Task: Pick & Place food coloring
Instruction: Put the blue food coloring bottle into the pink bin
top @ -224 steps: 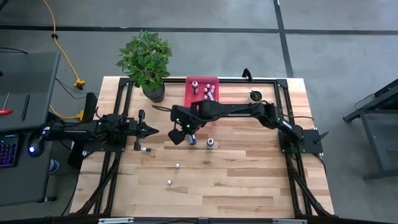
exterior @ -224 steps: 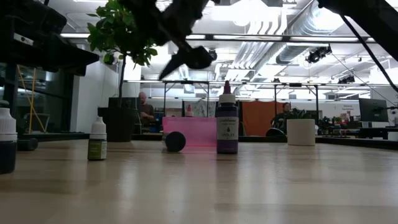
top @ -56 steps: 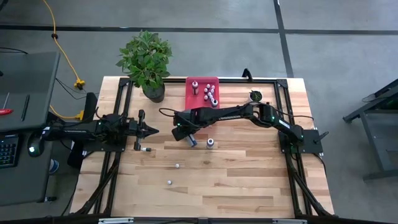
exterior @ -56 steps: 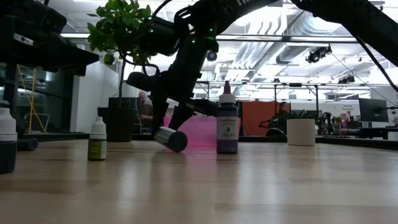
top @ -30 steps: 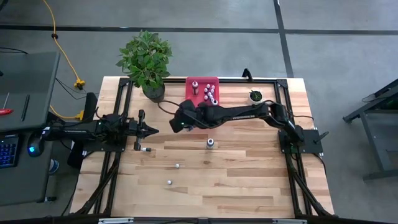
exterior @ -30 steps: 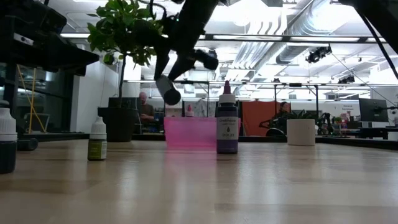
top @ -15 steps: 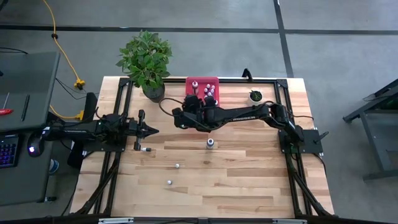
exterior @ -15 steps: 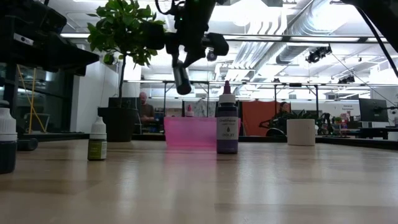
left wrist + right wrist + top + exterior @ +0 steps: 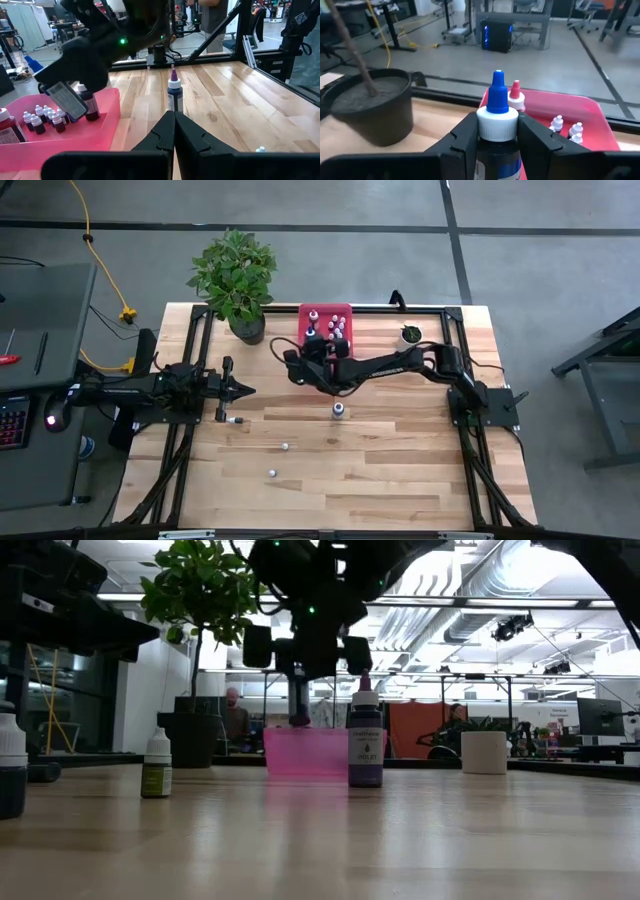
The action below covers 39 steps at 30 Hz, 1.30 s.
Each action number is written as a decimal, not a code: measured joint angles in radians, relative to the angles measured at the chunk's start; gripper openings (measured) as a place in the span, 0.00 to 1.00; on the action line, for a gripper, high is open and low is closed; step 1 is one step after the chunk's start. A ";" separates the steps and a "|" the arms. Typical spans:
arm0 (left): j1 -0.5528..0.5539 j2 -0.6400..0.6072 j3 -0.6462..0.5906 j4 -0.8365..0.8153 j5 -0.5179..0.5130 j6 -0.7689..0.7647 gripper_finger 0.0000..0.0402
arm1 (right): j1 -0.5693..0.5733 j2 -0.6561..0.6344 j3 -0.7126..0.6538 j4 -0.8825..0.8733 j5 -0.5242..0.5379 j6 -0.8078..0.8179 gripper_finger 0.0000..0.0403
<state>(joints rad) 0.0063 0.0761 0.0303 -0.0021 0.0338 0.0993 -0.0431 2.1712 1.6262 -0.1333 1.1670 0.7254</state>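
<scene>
My right gripper (image 9: 311, 345) is shut on a dark food coloring bottle (image 9: 495, 125) with a white cap and blue tip. It holds the bottle over the near left part of the pink tray (image 9: 346, 308). Several small bottles (image 9: 338, 328) stand in the tray. In the low view the held bottle (image 9: 298, 700) reaches down behind the tray's wall (image 9: 305, 755). A purple bottle (image 9: 338, 410) stands upright on the table near the middle. My left gripper (image 9: 242, 390) waits shut at the left, level, pointing toward the table's middle. My right gripper pinches the bottle between its two fingers (image 9: 462, 140) at the white cap (image 9: 496, 131) and the shoulder below it. The fingers come about level from the table's near right side. The bottle is lifted clear, tip up, its lower end over the tray.
Small loose bottles stand on the table (image 9: 285, 447) (image 9: 271, 473), and one (image 9: 237, 420) lies by my left gripper. A large potted plant (image 9: 235, 280) stands at the far left beside the tray, and a small white pot (image 9: 411, 335) at the far right. Black frame rails edge the table.
My right gripper has carried the bottle toward the far edge and over the pink tray. The wrist has turned, bringing the bottle from slanted to tip up, and its lower end now stands behind the tray's wall in the low view.
</scene>
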 joint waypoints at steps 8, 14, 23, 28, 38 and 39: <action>0.000 0.000 0.000 0.000 0.000 0.000 0.00 | -0.054 0.000 -0.044 0.072 0.040 -0.011 0.26; 0.000 0.000 0.000 0.000 0.000 0.000 0.00 | -0.097 0.023 -0.044 0.116 0.006 -0.016 0.27; 0.000 0.000 0.000 0.000 0.000 0.000 0.00 | -0.128 0.068 -0.035 0.169 -0.006 -0.023 0.27; 0.000 0.000 0.000 0.000 0.000 0.000 0.00 | -0.141 0.106 0.006 0.171 -0.018 -0.059 0.27; 0.000 0.000 0.000 0.000 0.000 0.000 0.00 | -0.155 0.161 0.092 0.167 -0.066 -0.129 0.27; 0.000 0.000 0.000 0.000 0.000 0.000 0.00 | -0.155 0.161 0.092 0.163 -0.065 -0.129 0.27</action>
<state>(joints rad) 0.0062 0.0764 0.0303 -0.0021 0.0341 0.0990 -0.1978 2.3325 1.7184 0.0301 1.1019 0.5961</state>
